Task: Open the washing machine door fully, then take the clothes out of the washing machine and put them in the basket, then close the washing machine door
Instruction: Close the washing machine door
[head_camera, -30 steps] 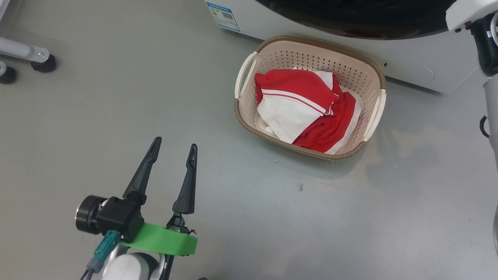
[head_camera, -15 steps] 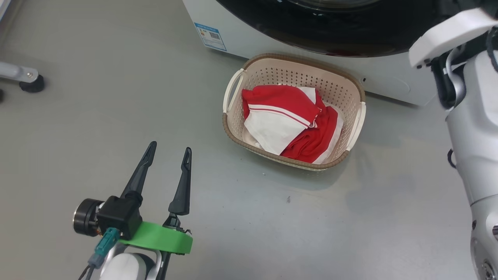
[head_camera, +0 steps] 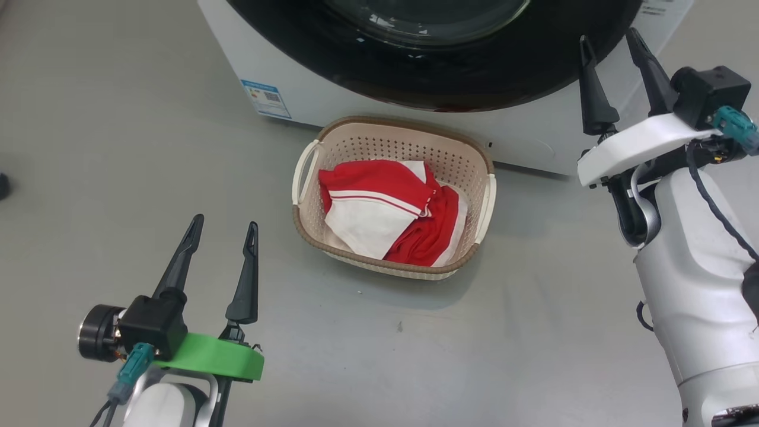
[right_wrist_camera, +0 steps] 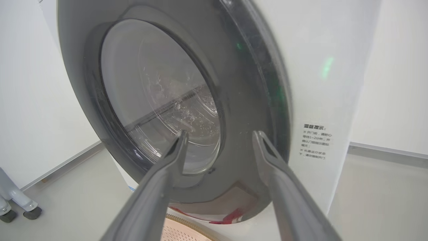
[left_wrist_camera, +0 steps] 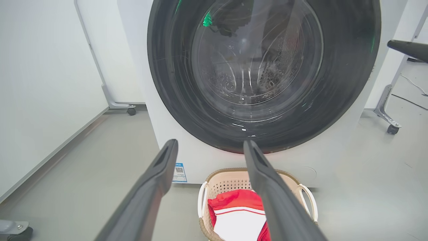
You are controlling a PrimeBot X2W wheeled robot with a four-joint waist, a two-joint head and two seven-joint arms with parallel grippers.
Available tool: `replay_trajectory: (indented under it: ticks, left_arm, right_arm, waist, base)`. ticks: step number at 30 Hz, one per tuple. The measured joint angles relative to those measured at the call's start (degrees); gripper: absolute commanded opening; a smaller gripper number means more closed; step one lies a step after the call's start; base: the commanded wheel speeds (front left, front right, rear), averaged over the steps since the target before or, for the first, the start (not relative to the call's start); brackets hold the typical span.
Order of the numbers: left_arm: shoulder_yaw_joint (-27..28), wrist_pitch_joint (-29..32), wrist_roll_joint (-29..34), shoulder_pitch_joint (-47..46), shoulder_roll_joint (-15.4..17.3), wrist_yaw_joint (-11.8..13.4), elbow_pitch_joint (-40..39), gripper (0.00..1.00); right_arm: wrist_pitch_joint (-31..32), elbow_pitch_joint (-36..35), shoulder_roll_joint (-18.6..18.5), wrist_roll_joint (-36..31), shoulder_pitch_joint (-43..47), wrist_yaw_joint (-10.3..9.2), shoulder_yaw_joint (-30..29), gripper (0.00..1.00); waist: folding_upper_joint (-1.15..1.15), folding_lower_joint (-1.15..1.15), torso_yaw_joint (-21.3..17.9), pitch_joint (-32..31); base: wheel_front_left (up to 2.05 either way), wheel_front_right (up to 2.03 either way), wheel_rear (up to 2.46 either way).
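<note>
Head view. Washing machine at 12 o'clock, white front, with a blue label low on the panel toward 11. Washing machine door: the black rim lies flat against the front and looks shut. The glass bowl at its centre is clear. In the left wrist view the steel drum shows through it.

Basket stands on the grey floor at the centre of the view, just in front of the machine and below the door. Whether it touches the front panel, cannot tell. Clothes lie inside the basket as a red and white bundle. A white panel with thin stripes is on top, red folds sit toward 4 o'clock, and all of it is within the rim.

Left claw at 7 o'clock, over bare floor and well apart from the basket, fingers pointing to 12. Jaws wide, empty.

Right claw at 2 o'clock, raised, fingers pointing to 12, tips overlapping the right edge of the door rim in this view. In the right wrist view the fingers are spread wide before the lower rim and grip nothing. Contact with the door: cannot tell. A printed sticker sits on the white panel at 3 o'clock of the door.
</note>
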Motion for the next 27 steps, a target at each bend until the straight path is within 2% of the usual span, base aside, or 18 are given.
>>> replay_trajectory:
  ticks: [17, 27]
  left_arm:
    - [1.5, 1.0, 0.0, 1.2, 1.8, 0.7, 2.5, 1.00]
    - [0.4, 2.4, -0.1, 5.2, 1.8, 0.9, 3.2, 1.00]
  right_arm:
    - [0.0, -9.8, 1.6, 0.0, 19.7, -0.03, -2.0, 1.00]
    - [0.0, -14.4, 2.5, -0.1, 30.0, -1.04, -2.9, 1.00]
  waist:
    - [0.00, 0.00, -8.6, -6.5]
    - [0.00, 0.00, -12.2, -11.5]
  base:
    - [0.00, 0.00, 0.00]
    - [0.00, 0.00, 0.00]
